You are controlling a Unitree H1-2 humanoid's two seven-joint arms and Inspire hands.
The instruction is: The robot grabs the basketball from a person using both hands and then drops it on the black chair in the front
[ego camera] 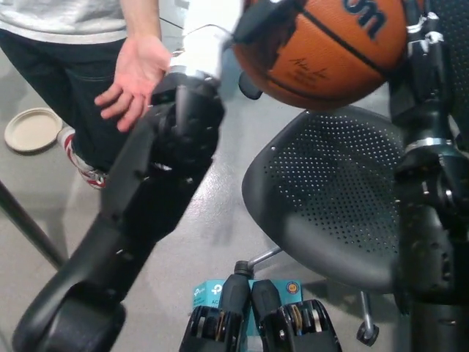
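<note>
An orange Wilson basketball hangs at the top of the head view, above the seat of the black mesh chair. It is pressed between my two hands. My white left hand is on its left side, partly cut off by the top edge. My black right hand is against its right side. The person's open hand is at the upper left, apart from the ball and holding nothing.
The person stands at the upper left in dark trousers and a grey shirt. A beige plate lies on the floor at far left. A blue box sits on the floor near the chair's base. The chair's backrest rises at top right.
</note>
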